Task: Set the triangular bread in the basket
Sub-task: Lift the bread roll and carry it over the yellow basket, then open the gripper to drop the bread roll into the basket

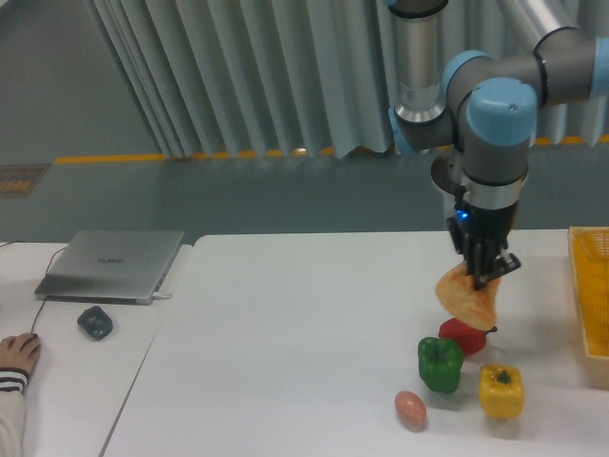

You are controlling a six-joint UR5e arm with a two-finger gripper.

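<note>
I see my arm reaching down from the upper right, wrist vertical with its blue light lit. My gripper (483, 276) points down above the table, fingers clamped on the triangular bread (463, 297), which hangs off the surface.

Gripper (485, 274) grips triangular bread (464, 298) aloft — seemingly above red pepper (463, 335).
</note>
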